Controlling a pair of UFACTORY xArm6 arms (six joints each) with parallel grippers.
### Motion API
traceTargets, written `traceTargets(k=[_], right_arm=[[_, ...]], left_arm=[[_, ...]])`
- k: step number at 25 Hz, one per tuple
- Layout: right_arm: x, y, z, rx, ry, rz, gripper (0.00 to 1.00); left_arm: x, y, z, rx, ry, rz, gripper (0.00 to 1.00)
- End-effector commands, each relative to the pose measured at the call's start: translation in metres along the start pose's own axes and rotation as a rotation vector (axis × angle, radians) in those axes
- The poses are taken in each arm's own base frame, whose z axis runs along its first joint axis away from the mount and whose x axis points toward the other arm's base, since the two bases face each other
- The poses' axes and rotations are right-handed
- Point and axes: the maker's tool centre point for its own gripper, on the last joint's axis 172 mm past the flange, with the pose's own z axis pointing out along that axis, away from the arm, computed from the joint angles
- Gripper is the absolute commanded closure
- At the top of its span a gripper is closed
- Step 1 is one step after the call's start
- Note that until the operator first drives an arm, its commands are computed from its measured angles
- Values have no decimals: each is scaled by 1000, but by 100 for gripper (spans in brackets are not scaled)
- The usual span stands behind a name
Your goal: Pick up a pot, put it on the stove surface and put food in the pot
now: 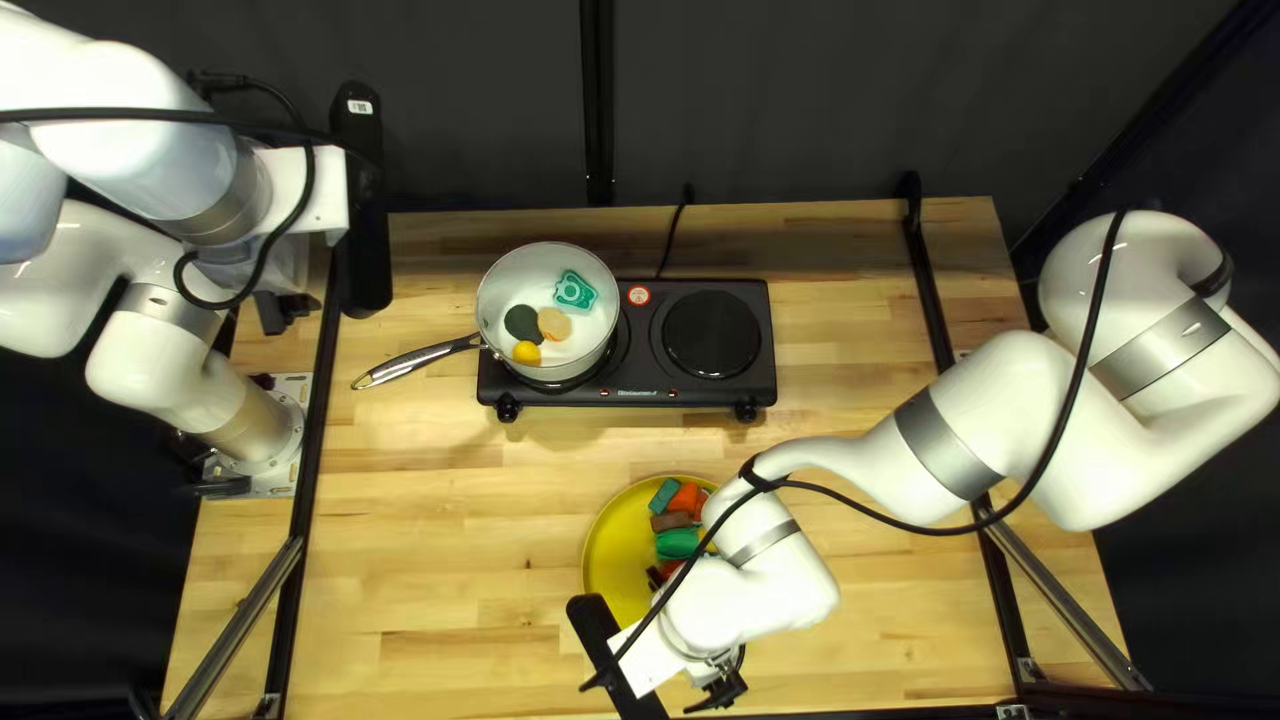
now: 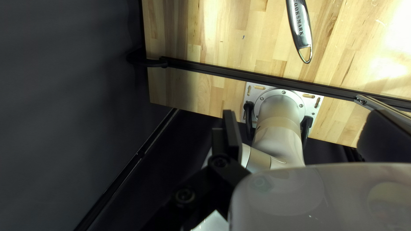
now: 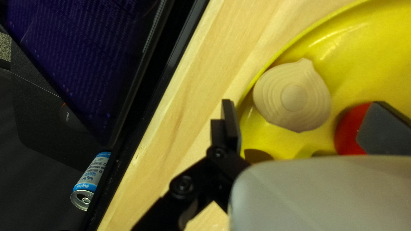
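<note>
**Pot on the stove, food inside**

The right arm (image 1: 960, 407) reaches over the yellow plate (image 1: 603, 540), on the near side of the stove (image 1: 760, 380); a can (image 3: 92, 179) lies off the bench (image 1: 440, 560). The pot (image 1: 531, 283), on the stove's left burner, holds four food pieces (image 1: 523, 323). The plate has more (an onion slice (image 3: 293, 96) too). Left pincer (image 1: 291, 310), left of the stove, and right pincer (image 1: 688, 640): fingers apart

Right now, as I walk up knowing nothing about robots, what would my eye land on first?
Probably my thick, glossy white right arm, reaching in from the table's right side and partly hiding a round yellow plate of colourful food pieces. Next, perhaps, the round white pot with a silver handle, sitting toward the left of the flat black stove in the top left view.
</note>
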Motion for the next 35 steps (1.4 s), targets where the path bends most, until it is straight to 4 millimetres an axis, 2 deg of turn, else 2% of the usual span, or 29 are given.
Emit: traceTargets(k=[1, 3, 4, 6, 8, 10, 13, 15, 18, 24, 27, 28, 29, 35], right_arm=[[0, 0, 0, 0, 0, 0, 87], [0, 0, 0, 0, 0, 0, 80], [0, 0, 0, 0, 0, 0, 85], [0, 0, 0, 0, 0, 0, 85], [0, 0, 0, 0, 0, 0, 94], [0, 0, 0, 0, 0, 0, 94], [0, 0, 0, 0, 0, 0, 100], [-1, 0, -1, -3, -2, -3, 100], [4, 8, -26, -13, -20, -5, 100], [0, 18, -75, -43, -53, -8, 100], [-1, 20, -81, -52, -66, -7, 100], [-1, 20, -78, -52, -68, -5, 28], [-1, 18, -73, -51, -67, -2, 0], [3, 8, -38, -31, -63, -14, 0]], left_arm=[[0, 0, 0, 0, 0, 0, 0], [0, 0, 0, 0, 0, 0, 0], [0, 0, 0, 0, 0, 0, 0], [0, 0, 0, 0, 0, 0, 0], [0, 0, 0, 0, 0, 0, 0], [0, 0, 0, 0, 0, 0, 0], [0, 0, 0, 0, 0, 0, 0], [0, 0, 0, 0, 0, 0, 0], [0, 0, 0, 0, 0, 0, 0], [0, 0, 0, 0, 0, 0, 0], [0, 0, 0, 0, 0, 0, 0], [0, 0, 0, 0, 0, 0, 0], [0, 0, 0, 0, 0, 0, 0], [0, 0, 0, 0, 0, 0, 0]])
